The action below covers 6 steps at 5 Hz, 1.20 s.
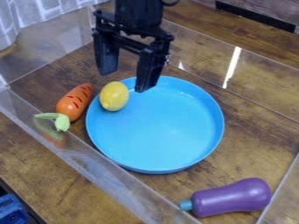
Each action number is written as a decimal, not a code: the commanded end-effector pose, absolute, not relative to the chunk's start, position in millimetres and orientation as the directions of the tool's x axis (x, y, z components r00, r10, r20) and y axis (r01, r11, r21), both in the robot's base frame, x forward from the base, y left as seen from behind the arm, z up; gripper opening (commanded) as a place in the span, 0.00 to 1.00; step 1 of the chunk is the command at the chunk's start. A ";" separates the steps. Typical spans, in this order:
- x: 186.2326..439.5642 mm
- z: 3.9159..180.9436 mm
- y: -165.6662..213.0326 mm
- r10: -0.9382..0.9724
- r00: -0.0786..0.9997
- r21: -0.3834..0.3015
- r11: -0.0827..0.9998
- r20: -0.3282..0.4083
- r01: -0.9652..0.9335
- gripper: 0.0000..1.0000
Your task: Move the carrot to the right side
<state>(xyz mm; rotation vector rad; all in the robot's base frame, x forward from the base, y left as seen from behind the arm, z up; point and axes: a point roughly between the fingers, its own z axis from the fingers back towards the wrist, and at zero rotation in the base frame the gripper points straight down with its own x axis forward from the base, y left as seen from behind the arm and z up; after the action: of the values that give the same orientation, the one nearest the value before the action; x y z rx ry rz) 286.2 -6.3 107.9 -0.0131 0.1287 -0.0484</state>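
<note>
My pincer (pixel 128 75) is hanging wide and empty, pointing down at the plate's (pixel 201 140) far-left rim. The carrot (pixel 73 104) is lying nearer and to the left on the worktop (pixel 251 92), long axis running near-left (leafy end) to far-right. The plate is holding only a lemon (pixel 114 96).

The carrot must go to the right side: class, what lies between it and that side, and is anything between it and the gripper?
The lemon and the blue plate lie to the right of the carrot. Nothing visible separates the open gripper from the carrot.
</note>
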 end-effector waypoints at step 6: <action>287.6 89.7 23.8 -0.058 0.989 -0.027 0.998 -0.139 0.055 1.00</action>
<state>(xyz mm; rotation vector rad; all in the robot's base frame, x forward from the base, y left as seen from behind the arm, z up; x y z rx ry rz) 282.4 20.3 79.6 -0.0289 0.1820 -0.0654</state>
